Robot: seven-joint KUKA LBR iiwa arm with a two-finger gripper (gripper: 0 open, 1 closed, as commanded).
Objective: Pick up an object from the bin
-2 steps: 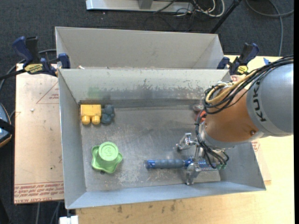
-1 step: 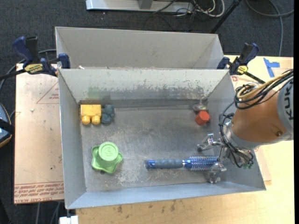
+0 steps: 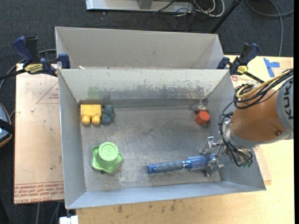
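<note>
The grey bin (image 3: 70, 139) holds five loose things. A blue brush (image 3: 180, 165) lies flat along the front wall, handle to the left and bristled head to the right. The arm (image 3: 257, 120) reaches in from the right, and its jaws sit low at the brush's bristled end, touching or just beside it; I cannot tell whether they are spread or pressed together. A green cup (image 3: 107, 157) sits front left. A yellow block (image 3: 90, 114) and a grey-blue lump (image 3: 108, 115) touch at the back left. A small orange piece (image 3: 202, 118) lies at the back right.
</note>
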